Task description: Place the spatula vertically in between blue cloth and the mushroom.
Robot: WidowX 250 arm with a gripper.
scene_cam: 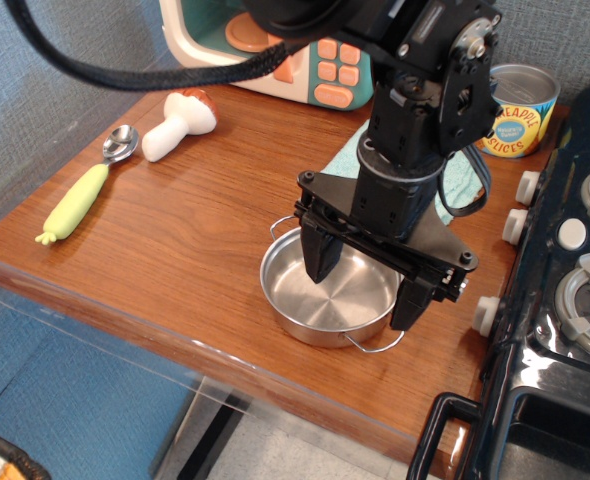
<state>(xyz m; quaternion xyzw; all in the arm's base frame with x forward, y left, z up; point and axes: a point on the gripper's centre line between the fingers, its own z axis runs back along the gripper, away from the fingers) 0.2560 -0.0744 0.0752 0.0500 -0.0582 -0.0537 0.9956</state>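
Note:
The spatula point(83, 192) lies on the wooden table at the far left, its yellow-green handle toward the front edge and its silver head next to the mushroom. The mushroom point(180, 121) lies on its side at the back left, white stem and reddish-brown cap. The blue cloth point(462, 180) lies behind the arm, mostly hidden by it. My gripper point(365, 283) is open and empty, hanging over the steel pot point(327, 295), far right of the spatula.
A toy microwave point(275, 50) stands at the back. A pineapple can point(516, 110) stands at the back right. A black toy stove point(565, 300) fills the right side. The table's front edge point(125, 310) runs diagonally at the left.

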